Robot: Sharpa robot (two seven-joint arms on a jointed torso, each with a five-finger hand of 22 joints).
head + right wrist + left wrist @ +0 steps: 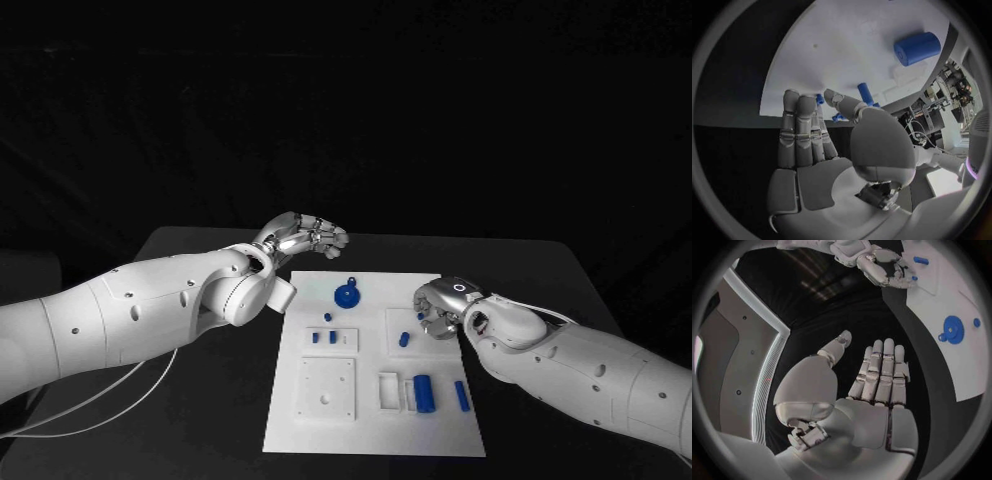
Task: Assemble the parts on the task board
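The white task board (433, 290) lies mid-table with blue parts on it. A round blue part (348, 295) sits near its far end, also seen as the round blue part (952, 330). Several small blue pegs (326, 337) stand left of centre. A blue cylinder (423, 392) and a blue peg (462, 395) lie near the front right. My right hand (444, 308) hovers over the board's right edge and is partly open, with a small blue part (820, 99) just by its fingertips. My left hand (303, 237) is raised beyond the board's far left corner, fingers partly curled, holding nothing.
A white block (327, 388) with holes lies on the board's front left, and a small white frame (389, 390) sits beside the cylinder. Dark table surface surrounds the board. A white cable (101, 400) trails under my left arm.
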